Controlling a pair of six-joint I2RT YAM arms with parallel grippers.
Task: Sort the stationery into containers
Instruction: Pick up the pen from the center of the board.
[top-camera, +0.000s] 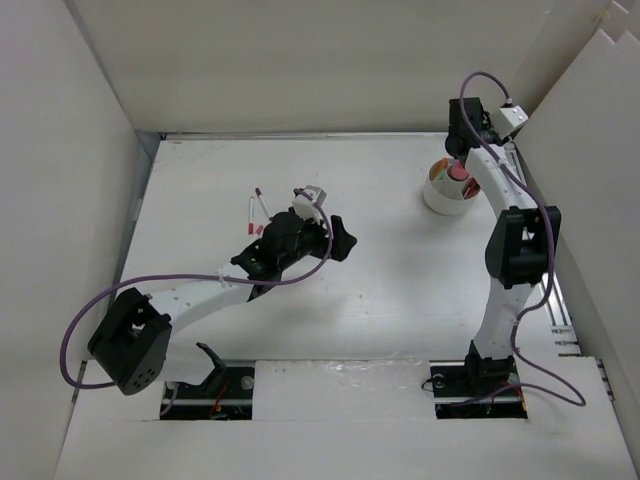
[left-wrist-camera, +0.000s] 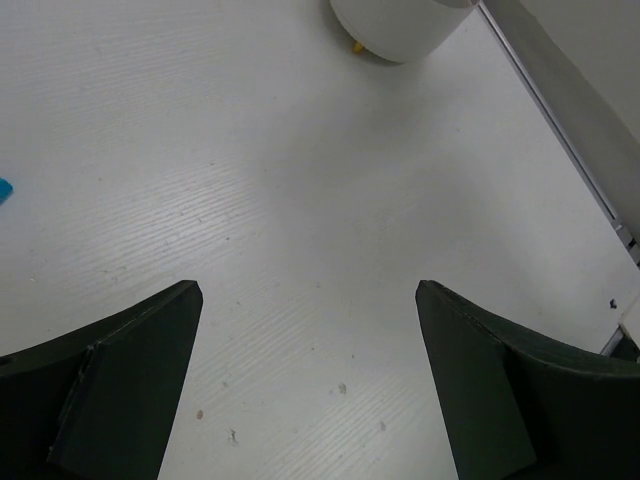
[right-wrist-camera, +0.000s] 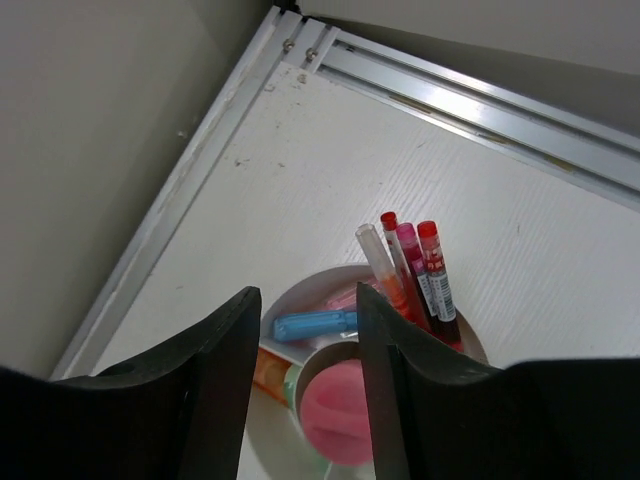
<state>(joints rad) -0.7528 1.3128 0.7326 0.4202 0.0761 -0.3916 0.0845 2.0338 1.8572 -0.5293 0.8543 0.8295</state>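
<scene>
**Both my grippers empty, the right one over the cup**

My left gripper (left-wrist-camera: 308, 290) stands wide open. Nothing is between its fingers (left-wrist-camera: 130, 380), only bare table (left-wrist-camera: 300, 180) beneath. At the left edge of that wrist view lies a blue scrap (left-wrist-camera: 4, 190). Farther off is the white cup (left-wrist-camera: 400, 30), with a small yellow bit (left-wrist-camera: 356, 46) at its foot.

From above, my left arm (top-camera: 200, 300) runs from its low elbow at the near left toward mid-table, gripper pointing right. Just beyond its wrist lie a pink piece (top-camera: 257, 229) and two loose pens (top-camera: 257, 207).

My right gripper (right-wrist-camera: 308, 300) is partly open. It holds nothing and, as far as I can see, touches nothing. It hangs over the cup, steeply tilted. Below its fingers sit a round pink piece (right-wrist-camera: 335, 410) and an orange-and-white piece (right-wrist-camera: 272, 372), then a blue piece (right-wrist-camera: 315, 324). Beyond those are the standing pens (right-wrist-camera: 415, 275), clear, pink and red-capped.

My right arm (top-camera: 510, 250) rises from its base and bends toward the far right corner, where the cup stands near the metal rail (right-wrist-camera: 470, 100).
</scene>
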